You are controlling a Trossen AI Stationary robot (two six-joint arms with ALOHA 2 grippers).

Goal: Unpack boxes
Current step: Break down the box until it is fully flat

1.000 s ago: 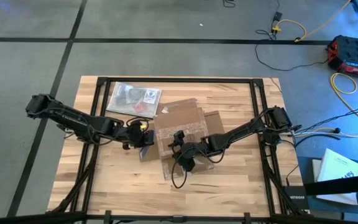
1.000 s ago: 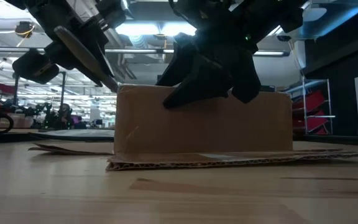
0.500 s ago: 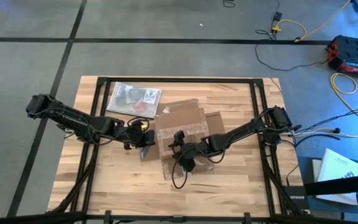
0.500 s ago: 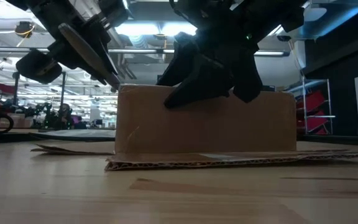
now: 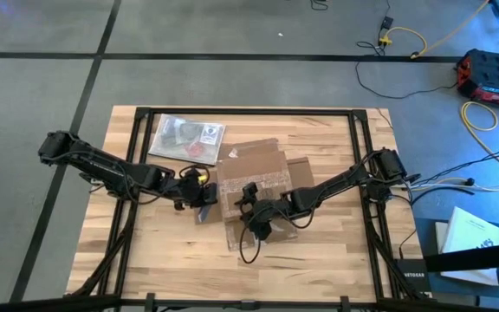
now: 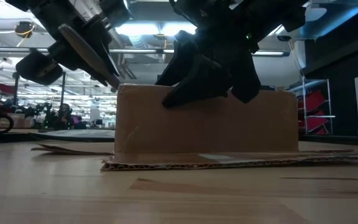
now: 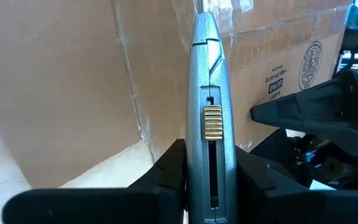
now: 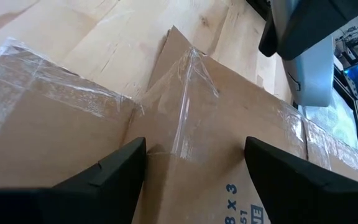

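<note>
Left gripper (image 5: 199, 198), just left of centre in the high view, is clamped narrow on a silver utility knife (image 7: 209, 118); the left wrist view shows the knife's slider and its tip pointing at the cardboard. Right gripper (image 8: 194, 165) stands with its jaws spread wide and holds nothing; the right wrist view shows its two dark fingers (image 8: 114, 171) straddling a taped seam, and in the low view they sit at the top edge of the near wall.

Location of the work piece: the box (image 5: 254, 186) lies at the centre of the table (image 5: 336, 269) in the high view, with flaps folded outward flat on the wood and clear tape strips (image 8: 185, 99) across its top panels. A clear plastic bag (image 5: 184, 137) lies flat toward the upper left of the table, apart from the box.

Step in hand, as judged: opening the box. The right gripper appears to steady it from above while the left brings the knife to its left side. In the low view the knife tip meets the upper left corner of the box; whether a blade is extended cannot be told.

Next move, as judged: draw the knife along the taped seam while the right gripper holds the box down. Keep the cut shallow to spare any contents, and keep the blade path clear of the right fingers.
</note>
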